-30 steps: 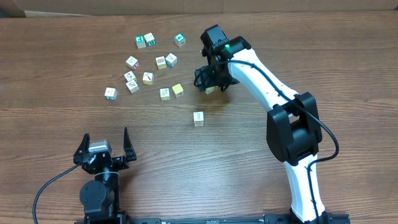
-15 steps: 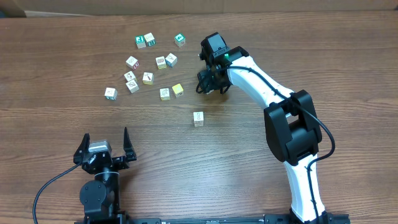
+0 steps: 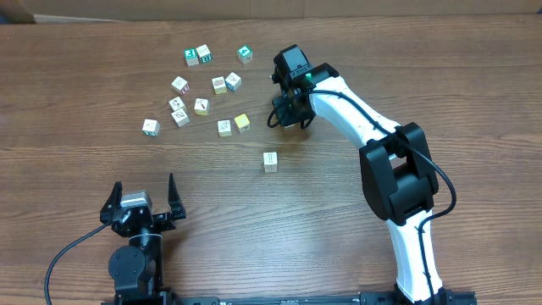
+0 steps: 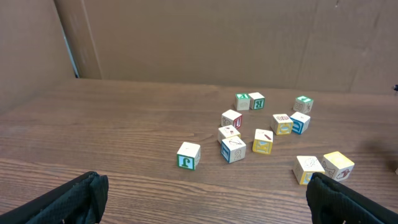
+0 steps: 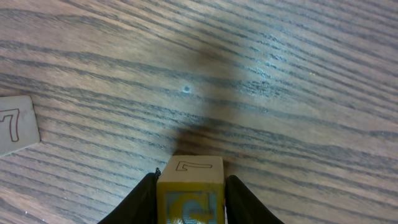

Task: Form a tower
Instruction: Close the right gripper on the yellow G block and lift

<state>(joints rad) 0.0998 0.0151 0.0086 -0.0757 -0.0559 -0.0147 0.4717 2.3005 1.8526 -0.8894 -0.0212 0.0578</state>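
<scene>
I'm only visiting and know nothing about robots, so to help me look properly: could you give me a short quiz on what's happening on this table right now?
1. True or false: the left gripper is holding a cube.
2. What is the right gripper closed on? A) a green ball B) a cube with a blue G C) a pen
3. Which numeral is drawn on that cube's top face?

Key:
1. False. It stands open and empty.
2. B.
3. 7.
</scene>
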